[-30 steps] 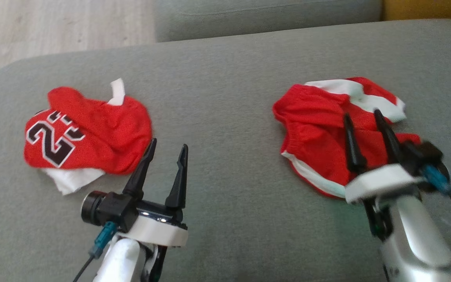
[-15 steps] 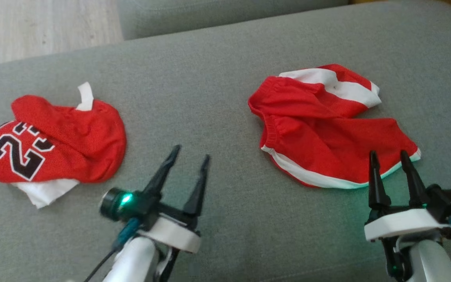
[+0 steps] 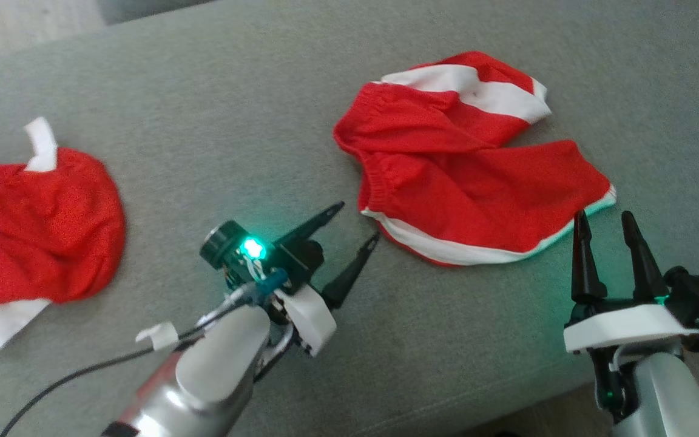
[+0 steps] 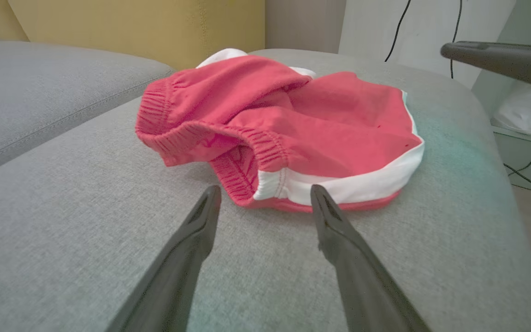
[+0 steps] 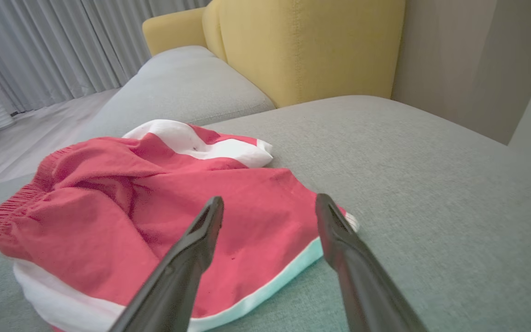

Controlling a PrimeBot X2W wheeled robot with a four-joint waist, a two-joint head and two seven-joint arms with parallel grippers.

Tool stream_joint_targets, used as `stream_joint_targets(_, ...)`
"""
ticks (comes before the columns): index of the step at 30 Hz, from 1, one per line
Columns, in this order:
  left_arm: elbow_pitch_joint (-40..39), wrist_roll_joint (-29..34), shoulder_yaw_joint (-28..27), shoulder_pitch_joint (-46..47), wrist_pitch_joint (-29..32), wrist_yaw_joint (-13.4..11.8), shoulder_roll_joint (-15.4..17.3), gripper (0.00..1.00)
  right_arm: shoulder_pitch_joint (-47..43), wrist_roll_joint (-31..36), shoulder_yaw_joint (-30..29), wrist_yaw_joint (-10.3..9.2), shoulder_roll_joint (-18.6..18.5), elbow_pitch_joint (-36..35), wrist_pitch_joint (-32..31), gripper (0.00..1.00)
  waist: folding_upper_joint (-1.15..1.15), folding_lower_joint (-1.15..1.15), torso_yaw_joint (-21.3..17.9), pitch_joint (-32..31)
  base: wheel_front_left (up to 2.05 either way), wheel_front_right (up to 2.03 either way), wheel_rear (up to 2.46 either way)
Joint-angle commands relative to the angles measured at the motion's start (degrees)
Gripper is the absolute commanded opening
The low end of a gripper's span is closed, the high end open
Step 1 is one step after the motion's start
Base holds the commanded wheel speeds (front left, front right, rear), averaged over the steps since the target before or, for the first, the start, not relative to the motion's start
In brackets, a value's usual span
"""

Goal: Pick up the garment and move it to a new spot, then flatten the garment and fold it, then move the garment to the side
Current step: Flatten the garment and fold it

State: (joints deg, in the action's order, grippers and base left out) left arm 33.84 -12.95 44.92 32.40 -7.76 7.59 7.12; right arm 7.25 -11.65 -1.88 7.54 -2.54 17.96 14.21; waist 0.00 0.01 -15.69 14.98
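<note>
Left hand (image 3: 359,220) and right hand (image 3: 603,215): both released, fingers spread wide, grasping nothing. Since a second ago the right hand has drawn back off the red shorts (image 3: 477,188) and now sits just beside their white-trimmed leg hem. The left hand has swung round and points at the elastic waistband corner, near but not touching. The head camera has also shifted, so the scene's slide leftward is no move of the garments.

Judgement: the shorts are the chosen garment. They lie crumpled, one leg folded over, on the grey sofa cushion (image 3: 234,121). Pickup is not yet made; the hands appear staged for a grasp at opposite edges.

Surroundings: a yellow seat back stands behind the cushion, right up against it. A red numbered jersey (image 3: 46,224) lies on the same cushion to the robot's left, well apart from the shorts, limiting free space on that side. Cables (image 4: 454,27) hang beyond the cushion's end. Nothing stands between either hand and the shorts.
</note>
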Motion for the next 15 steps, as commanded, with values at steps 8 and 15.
stream_joint_targets(8, 4.7, -2.76, 0.91, 6.73, -2.81, -0.11, 0.38, 1.0, 2.11, -1.44, 1.81, -0.05, -0.33, -1.66, 0.77, 1.0, 0.0, -0.01, -3.37, 2.57, 0.0, 0.0, 0.0)
stream_joint_targets(15, 6.21, -5.03, 3.64, 8.27, -4.93, -0.1, -0.11, 1.0, 2.0, -2.07, 2.2, -0.05, -0.33, -1.64, 0.78, 1.0, 0.0, -0.01, -4.01, 2.85, 0.0, 0.0, 0.0)
